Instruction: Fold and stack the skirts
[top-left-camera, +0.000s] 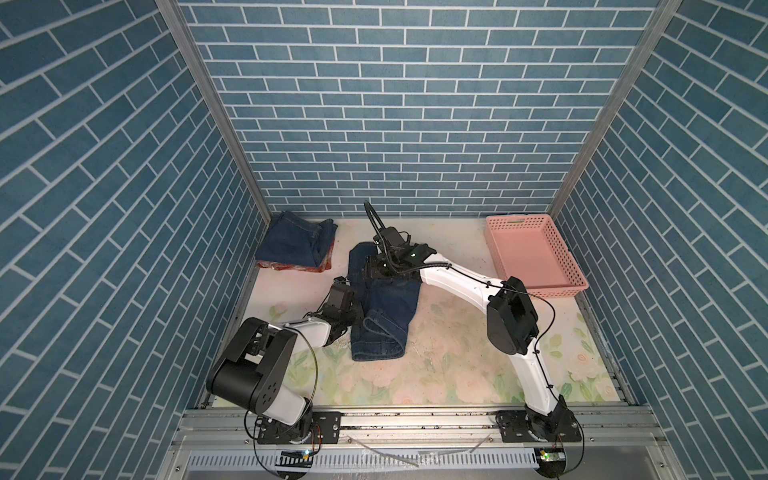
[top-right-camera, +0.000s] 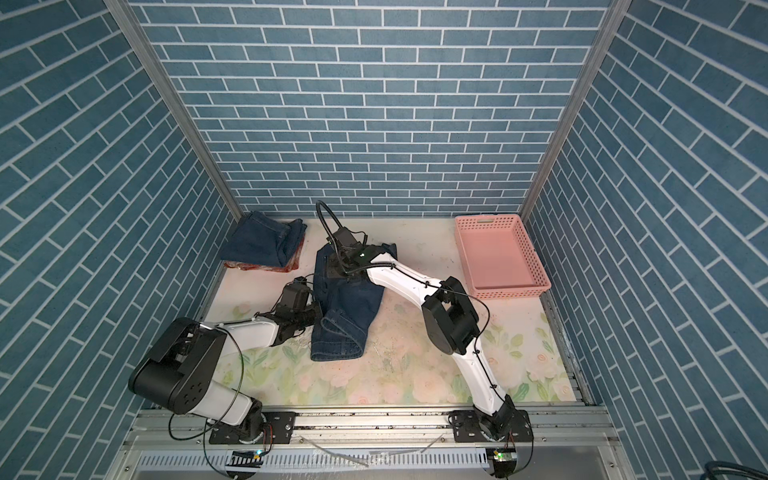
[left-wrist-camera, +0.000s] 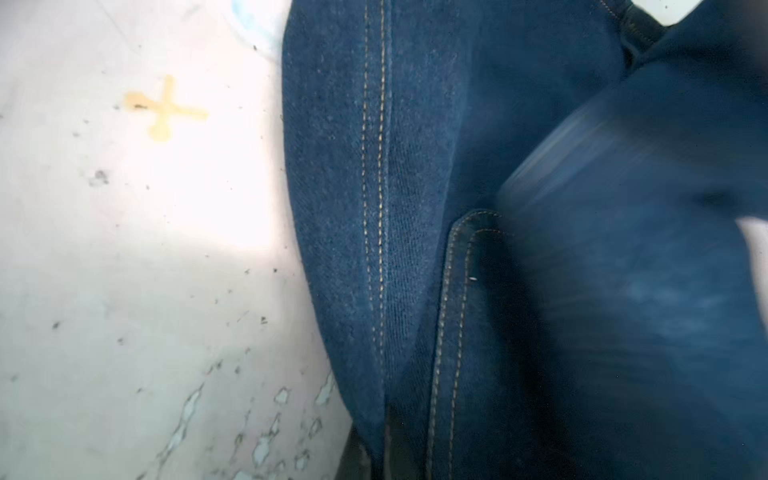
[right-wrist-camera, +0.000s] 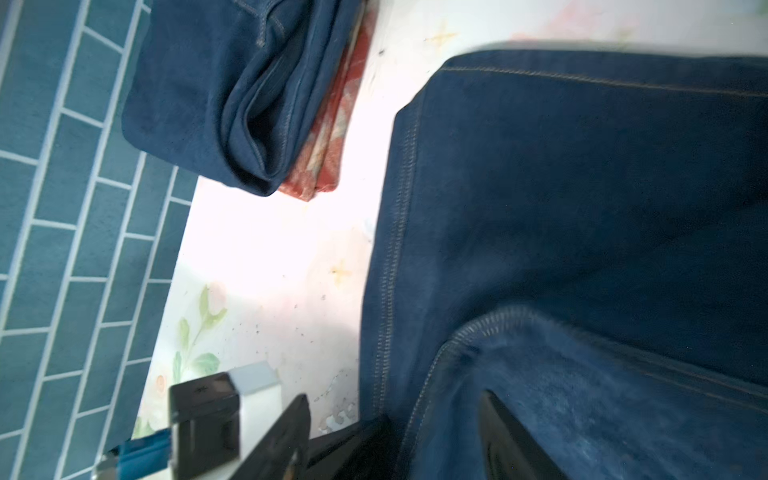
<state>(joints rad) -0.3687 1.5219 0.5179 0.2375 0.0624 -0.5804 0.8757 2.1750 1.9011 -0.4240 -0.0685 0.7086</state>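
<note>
pair of dark blue jeans lies rumpled mid-table on the floral tabletop (top-left-camera: 457, 353). the left gripper (top-left-camera: 358, 311) is clamped on its left edge; the right gripper (right-wrist-camera: 395, 397) sits over its far end, fingers apart. a folded denim skirt (top-left-camera: 291, 241) rests on the rust-red plaid skirt (top-left-camera: 291, 267), back left.

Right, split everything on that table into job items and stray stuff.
Job:
- loose pair of jeans, mid-table
- folded denim skirt, far left corner
- plaid skirt, under the folded one

Lying about:
- pink basket, far right
</note>
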